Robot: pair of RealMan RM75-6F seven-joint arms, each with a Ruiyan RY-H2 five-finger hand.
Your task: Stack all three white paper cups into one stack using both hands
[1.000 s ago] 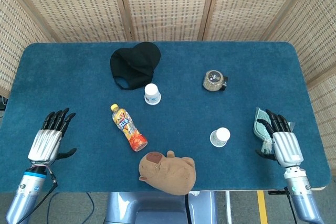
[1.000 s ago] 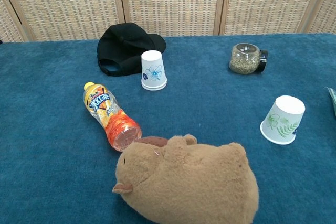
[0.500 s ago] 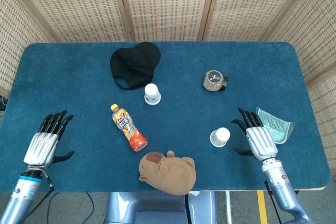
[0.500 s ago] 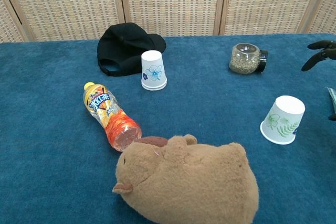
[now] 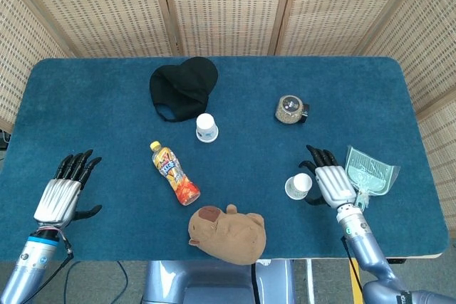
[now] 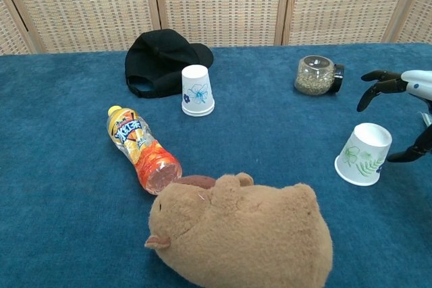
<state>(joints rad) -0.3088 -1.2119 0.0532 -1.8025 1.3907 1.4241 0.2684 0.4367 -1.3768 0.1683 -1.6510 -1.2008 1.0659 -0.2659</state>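
Two white paper cups show, both upside down. The blue-flower cup [image 5: 206,127] [image 6: 198,90] stands beside the black cap. The green-leaf cup [image 5: 298,186] [image 6: 364,154] stands near the front right. I see no third cup. My right hand [image 5: 329,181] [image 6: 413,89] is open right beside the green-leaf cup, its fingers [image 6: 375,85] spread above and behind the cup and its thumb low at the cup's right. No firm contact is visible. My left hand [image 5: 63,194] lies open at the front left, far from both cups, and only the head view shows it.
A black cap [image 5: 184,87] lies at the back, a glass jar [image 5: 290,109] on its side at the back right. An orange drink bottle [image 5: 175,173] and a brown plush animal [image 5: 228,233] lie at the front centre. A pale green scoop [image 5: 369,176] sits right of my right hand.
My right hand has moved left, off the green scoop and up against the green-leaf cup. The left hand has barely moved. Neither cup has shifted.
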